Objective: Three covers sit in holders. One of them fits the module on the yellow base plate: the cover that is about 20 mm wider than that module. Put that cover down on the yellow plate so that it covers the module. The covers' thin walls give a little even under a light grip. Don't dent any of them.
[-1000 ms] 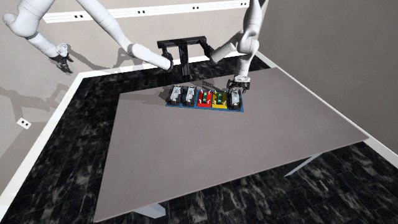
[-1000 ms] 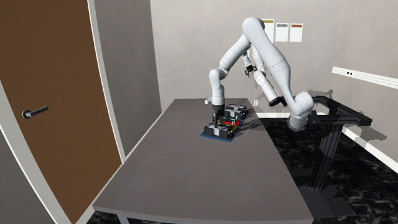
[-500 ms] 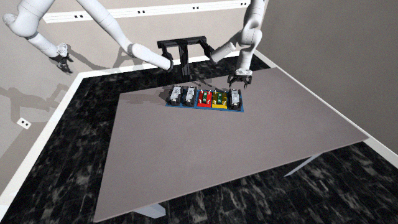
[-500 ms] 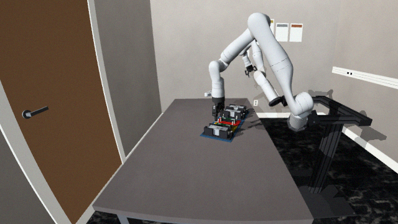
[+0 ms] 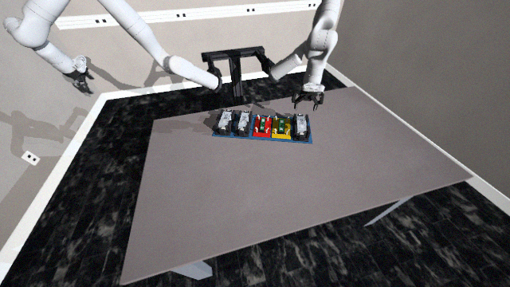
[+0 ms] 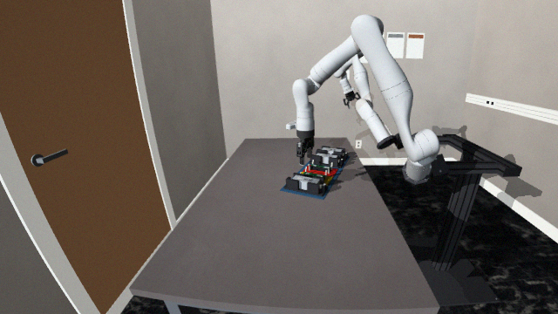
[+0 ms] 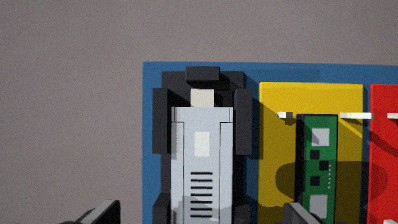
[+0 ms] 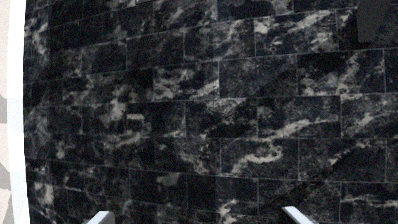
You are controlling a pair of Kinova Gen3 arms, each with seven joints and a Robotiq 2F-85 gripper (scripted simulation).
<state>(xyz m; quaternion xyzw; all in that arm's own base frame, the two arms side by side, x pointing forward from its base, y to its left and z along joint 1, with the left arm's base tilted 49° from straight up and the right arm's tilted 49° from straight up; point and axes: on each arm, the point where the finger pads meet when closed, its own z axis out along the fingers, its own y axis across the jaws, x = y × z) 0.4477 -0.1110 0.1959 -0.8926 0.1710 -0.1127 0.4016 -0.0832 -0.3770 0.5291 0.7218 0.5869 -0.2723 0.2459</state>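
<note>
Three covers sit in their dark holders: the cover beside the yellow plate (image 5: 301, 124) (image 6: 306, 179) (image 7: 202, 165), the middle cover (image 5: 244, 119) (image 6: 327, 158) and the far cover (image 5: 225, 120) (image 6: 333, 150). The yellow base plate (image 5: 281, 135) (image 6: 329, 179) (image 7: 280, 140) bears its green module (image 5: 281, 125) (image 7: 332, 150), uncovered, with the red plate (image 5: 262, 134) (image 6: 333, 173) (image 7: 385, 160) next to it. All stand on a blue board (image 5: 255, 138) (image 6: 324, 196) (image 7: 150, 100) laid on the surface (image 5: 259, 199) (image 6: 261, 244) (image 7: 65, 100).

The left gripper (image 5: 305, 108) (image 6: 305, 159) (image 7: 206, 212) hangs above the board's end, its fingers wide apart and holding nothing. The right gripper (image 5: 88, 85) (image 6: 352, 101) (image 8: 196, 214) is well away from the board, fingers likewise apart and unloaded.

Placement is not done. Choosing the matching cover, lifting it and lowering it over the module all remain. Which cover has the required width cannot be told from these views; comparison with the module should precede any grasp. Closure should be slight, since excess squeeze would probably dent the thin walls.
</note>
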